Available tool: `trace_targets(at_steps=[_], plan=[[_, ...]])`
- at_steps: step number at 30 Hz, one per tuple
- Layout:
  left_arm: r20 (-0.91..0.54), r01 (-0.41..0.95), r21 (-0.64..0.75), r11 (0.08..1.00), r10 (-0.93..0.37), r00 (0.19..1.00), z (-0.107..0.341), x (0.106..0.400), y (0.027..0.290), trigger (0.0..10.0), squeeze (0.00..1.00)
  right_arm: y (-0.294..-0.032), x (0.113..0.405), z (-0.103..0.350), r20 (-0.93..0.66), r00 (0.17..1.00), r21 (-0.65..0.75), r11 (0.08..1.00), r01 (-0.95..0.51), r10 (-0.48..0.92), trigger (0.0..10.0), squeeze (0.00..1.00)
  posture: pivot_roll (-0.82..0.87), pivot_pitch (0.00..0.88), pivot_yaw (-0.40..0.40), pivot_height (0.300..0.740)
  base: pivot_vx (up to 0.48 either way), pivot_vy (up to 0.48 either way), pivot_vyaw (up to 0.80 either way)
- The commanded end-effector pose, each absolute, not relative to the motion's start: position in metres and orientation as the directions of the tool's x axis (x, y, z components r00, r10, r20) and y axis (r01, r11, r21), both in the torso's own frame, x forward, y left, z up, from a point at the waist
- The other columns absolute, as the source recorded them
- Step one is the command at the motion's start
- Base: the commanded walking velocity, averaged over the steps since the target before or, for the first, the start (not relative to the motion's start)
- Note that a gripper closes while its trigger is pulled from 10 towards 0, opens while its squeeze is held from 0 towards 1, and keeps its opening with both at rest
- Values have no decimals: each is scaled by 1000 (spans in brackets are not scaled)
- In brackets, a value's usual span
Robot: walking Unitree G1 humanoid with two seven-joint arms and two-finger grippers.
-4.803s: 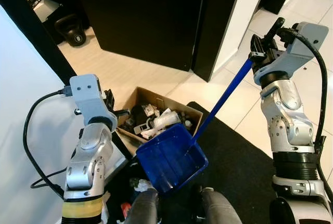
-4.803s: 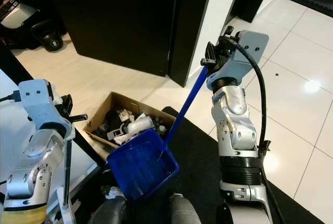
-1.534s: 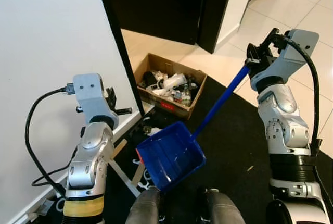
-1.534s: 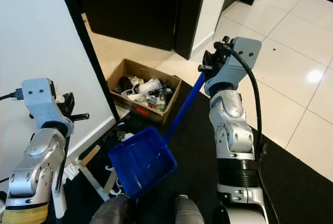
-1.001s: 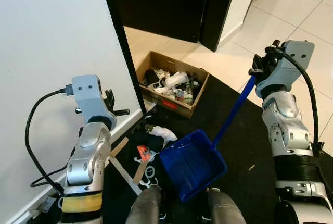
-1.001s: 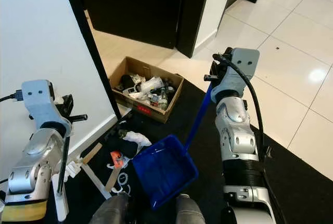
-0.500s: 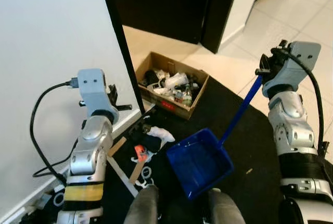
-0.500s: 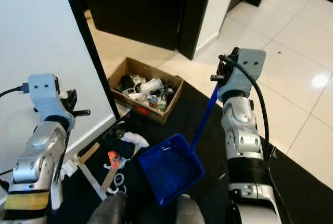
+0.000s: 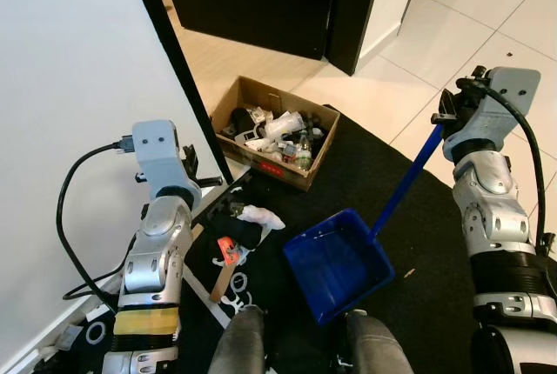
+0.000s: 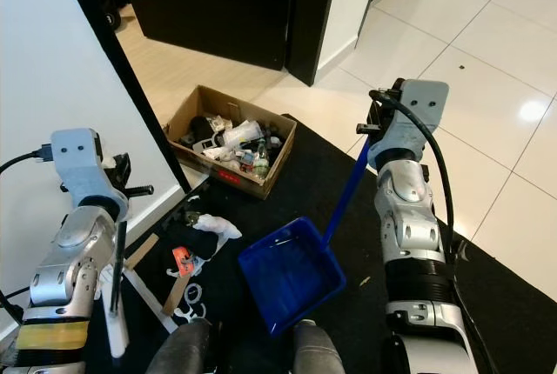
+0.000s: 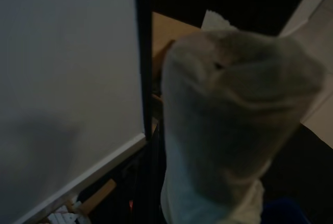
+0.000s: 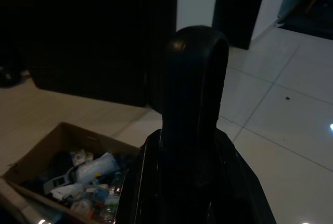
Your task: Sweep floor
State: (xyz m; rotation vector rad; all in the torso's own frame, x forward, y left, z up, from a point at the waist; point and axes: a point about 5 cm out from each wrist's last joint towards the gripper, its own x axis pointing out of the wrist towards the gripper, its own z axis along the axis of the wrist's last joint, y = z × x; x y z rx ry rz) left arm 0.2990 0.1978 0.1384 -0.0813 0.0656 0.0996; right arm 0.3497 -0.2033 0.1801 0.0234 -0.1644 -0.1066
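My right gripper (image 9: 446,116) is raised at the right, shut on the top of the long handle of a blue dustpan (image 9: 335,263). The pan hangs low over the black rug (image 9: 418,209), just in front of my knees, and looks empty. Left of it litter lies on the floor: a crumpled white paper (image 9: 261,215), an orange scrap (image 9: 228,250), a dark lump and some white rings. My left gripper (image 10: 120,181) is up beside the white wall, shut on a pale broom handle (image 10: 117,287) that runs down along my arm. Its rounded end (image 11: 234,120) looms blurred in the left wrist view.
An open cardboard box (image 9: 324,155) packed with bottles and rubbish stands on the rug's far edge, by a black door frame (image 9: 178,70). A wooden stick (image 9: 221,280) lies among the litter. White tiles (image 9: 487,9) spread to the right, and a dark doorway lies ahead.
Over the last second the dustpan has moved only a little, already clear of the litter by the wall. The camera has shifted a little. The left arm is moving slowly.
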Motion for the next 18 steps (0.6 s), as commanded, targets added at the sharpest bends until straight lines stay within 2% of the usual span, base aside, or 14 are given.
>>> trace_targets(at_steps=[1,12,18], plan=[[-68,-111,-31,993,109,992,135,296,204,10000,0,-203,350,178,171,979,35,994,103,-107,10000,0,47,221,23,740,0,0,0],[-61,-104,-48,993,101,993,130,290,211,10000,0,-196,356,163,173,978,-19,992,124,-119,10000,0,73,228,39,740,0,0,0],[-32,-41,-166,985,36,999,123,288,213,10000,0,-189,352,141,162,976,-82,984,160,-146,10000,0,74,221,47,740,0,0,0]])
